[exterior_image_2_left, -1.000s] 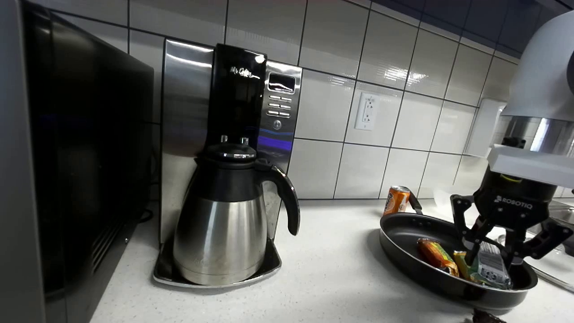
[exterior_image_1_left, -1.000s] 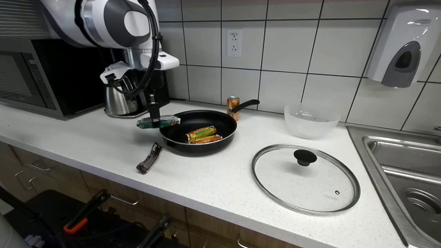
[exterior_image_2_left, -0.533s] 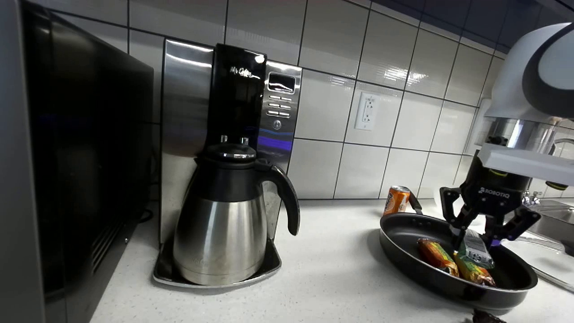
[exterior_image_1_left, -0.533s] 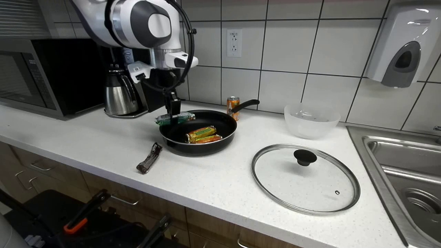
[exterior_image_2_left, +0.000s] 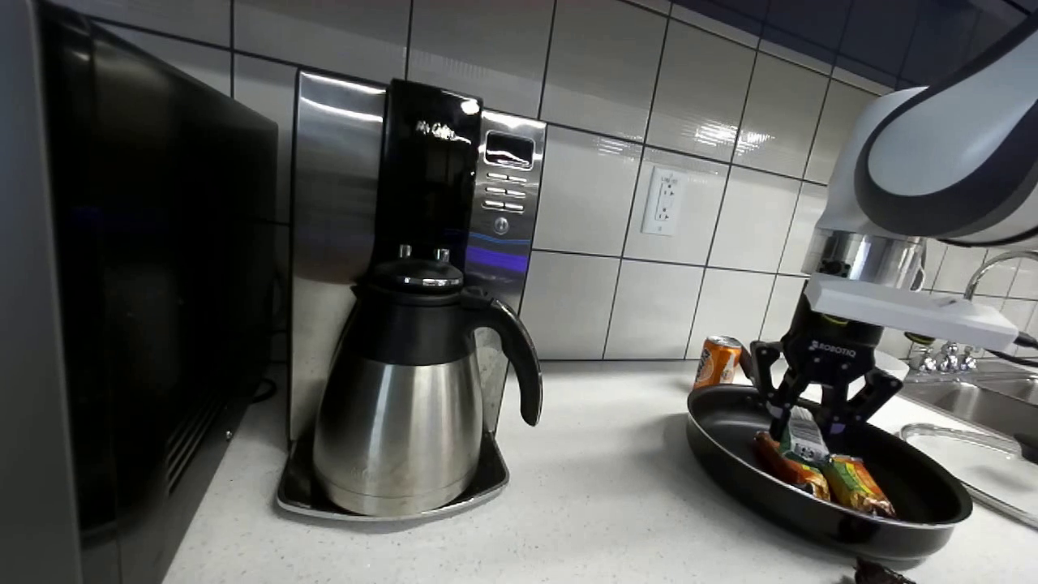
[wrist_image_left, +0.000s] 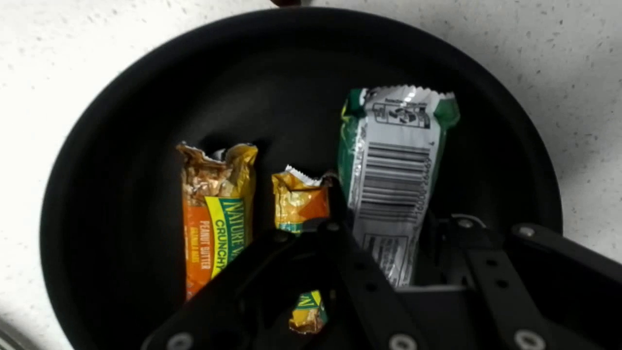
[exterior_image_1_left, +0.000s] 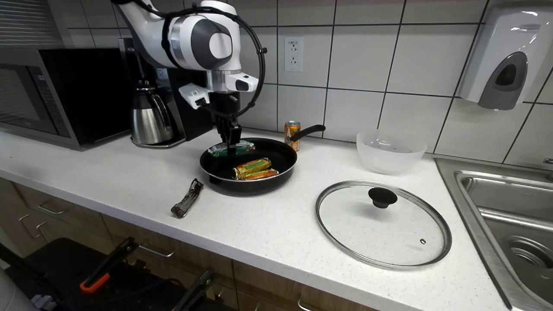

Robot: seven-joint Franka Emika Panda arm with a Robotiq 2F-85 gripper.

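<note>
Green bar (wrist_image_left: 396, 180) — tool (exterior_image_2_left: 808, 426) downward

Arm (exterior_image_1_left: 190, 41) bent; wrist (exterior_image_1_left: 224, 80) vertical; jaws pointing down, clamped part-way.

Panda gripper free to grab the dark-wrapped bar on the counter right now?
Probably not: the gripper holds the green bar. The dark-wrapped bar itself lies uncovered beside the pan.
</note>
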